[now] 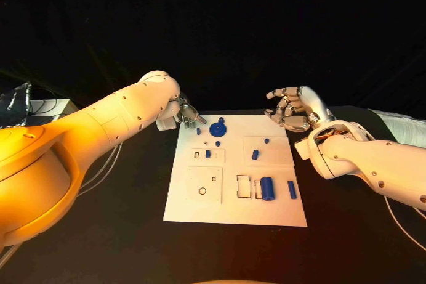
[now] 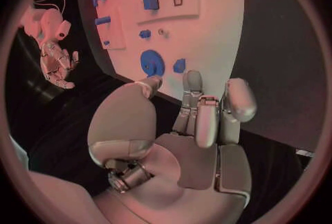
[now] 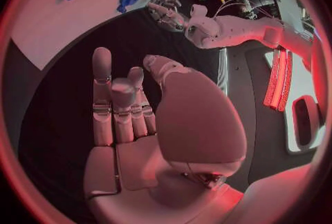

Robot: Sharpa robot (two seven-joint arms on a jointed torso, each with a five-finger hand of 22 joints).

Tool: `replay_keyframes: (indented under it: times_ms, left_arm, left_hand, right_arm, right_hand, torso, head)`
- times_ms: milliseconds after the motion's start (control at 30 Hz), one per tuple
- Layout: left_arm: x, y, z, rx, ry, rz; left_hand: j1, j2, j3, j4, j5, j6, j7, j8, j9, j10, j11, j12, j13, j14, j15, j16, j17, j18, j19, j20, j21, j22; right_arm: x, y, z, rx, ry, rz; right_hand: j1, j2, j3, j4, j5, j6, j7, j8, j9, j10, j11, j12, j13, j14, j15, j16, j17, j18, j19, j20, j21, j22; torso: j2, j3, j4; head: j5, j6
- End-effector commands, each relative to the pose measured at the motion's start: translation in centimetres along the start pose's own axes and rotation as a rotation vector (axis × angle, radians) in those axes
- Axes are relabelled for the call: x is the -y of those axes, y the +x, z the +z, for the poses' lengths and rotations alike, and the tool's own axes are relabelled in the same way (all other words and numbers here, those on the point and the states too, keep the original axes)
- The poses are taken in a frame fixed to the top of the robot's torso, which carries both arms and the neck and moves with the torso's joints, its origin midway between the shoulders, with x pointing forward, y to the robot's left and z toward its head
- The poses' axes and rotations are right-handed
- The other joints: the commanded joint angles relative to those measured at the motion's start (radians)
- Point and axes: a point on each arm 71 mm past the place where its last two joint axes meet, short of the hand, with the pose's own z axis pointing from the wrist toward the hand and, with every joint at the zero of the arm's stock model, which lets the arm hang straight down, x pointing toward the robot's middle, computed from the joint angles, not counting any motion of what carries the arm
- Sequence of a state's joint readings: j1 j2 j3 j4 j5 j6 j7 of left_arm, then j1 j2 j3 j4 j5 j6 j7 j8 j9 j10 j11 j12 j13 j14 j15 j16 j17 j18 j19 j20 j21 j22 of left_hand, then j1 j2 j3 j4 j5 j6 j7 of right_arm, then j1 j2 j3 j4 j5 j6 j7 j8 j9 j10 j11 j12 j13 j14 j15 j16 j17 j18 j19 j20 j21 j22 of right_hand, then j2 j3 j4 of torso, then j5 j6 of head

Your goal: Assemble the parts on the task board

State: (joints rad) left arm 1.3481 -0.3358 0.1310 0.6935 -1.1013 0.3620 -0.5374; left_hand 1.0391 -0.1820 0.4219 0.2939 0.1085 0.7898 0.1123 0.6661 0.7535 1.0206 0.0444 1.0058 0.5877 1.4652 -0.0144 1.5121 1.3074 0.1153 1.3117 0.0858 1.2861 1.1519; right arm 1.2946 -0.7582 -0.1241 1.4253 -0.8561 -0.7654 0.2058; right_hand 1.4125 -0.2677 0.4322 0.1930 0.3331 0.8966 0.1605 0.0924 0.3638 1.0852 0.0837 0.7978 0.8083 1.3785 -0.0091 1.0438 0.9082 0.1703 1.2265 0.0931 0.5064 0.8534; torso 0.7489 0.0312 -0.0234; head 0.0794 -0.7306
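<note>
The white task board lies in the middle of the table. A round blue disc part sits near its far edge, with small blue parts around it. A blue cylinder and a thin blue pin lie on the near right. My left hand hovers at the board's far left corner, its fingers stretched toward the disc and holding nothing. My right hand hangs off the far right corner, fingers apart and empty. In the left wrist view, the left hand's fingertips stop short of a small blue part.
Black table surrounds the board on all sides. Cables and grey equipment sit at the far left. The board has rectangular recesses near its middle. The left arm shows beyond the right hand.
</note>
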Motion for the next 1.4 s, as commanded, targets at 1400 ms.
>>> replay_keyframes:
  times_ms: [1400]
  left_arm:
    - [0.7, 1.6, 0.6, -0.052, 0.041, 0.026]
  left_hand:
    - [0.134, 0.038, 0.26, -0.037, 0.004, -0.051, -0.021, 0.096, 0.09, -0.008, -0.023, 0.052, 0.042, 0.055, -0.023, 0.002, 0.147, -0.016, -0.002, -0.014, 0.008, 0.008]
  right_arm:
    - [-0.3, 0.1, 0.1, 0.015, -0.013, 0.014]
  right_hand:
    - [-0.008, -0.001, 0.007, -0.011, 0.023, -0.011, 0.003, 0.0, 0.007, -0.017, -0.013, -0.011, -0.023, -0.002, -0.001, -0.045, -0.017, 0.012, 0.01, -0.002, -0.027, -0.021]
  torso:
    - [0.0, -0.0013, -0.0004]
  head:
    - [-0.002, -0.015]
